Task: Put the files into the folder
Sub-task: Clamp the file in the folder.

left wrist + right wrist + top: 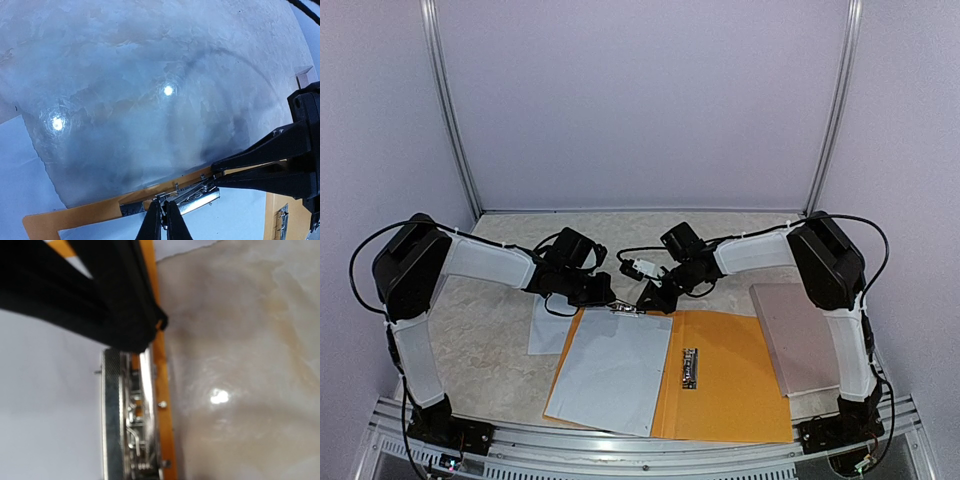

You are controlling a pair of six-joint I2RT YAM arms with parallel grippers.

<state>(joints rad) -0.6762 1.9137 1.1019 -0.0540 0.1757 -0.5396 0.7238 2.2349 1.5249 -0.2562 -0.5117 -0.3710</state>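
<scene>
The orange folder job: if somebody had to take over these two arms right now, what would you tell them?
Left tool: shut, tips at the metal clip.
Right tool: shut, tips at the clip's other end.
Folder lies open; a stack of files rests on its left half, whether clamped I cannot tell.
Done: sheets laid in.
Left: a stray sheet lies on the table by the folder's left edge, apparently unfiled.

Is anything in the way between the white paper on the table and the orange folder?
Nothing visible. The loose white paper sheet lies at the left edge of the open orange-yellow folder, where another white sheet lies. The left gripper and right gripper sit shut at the metal clip on its top edge.
</scene>
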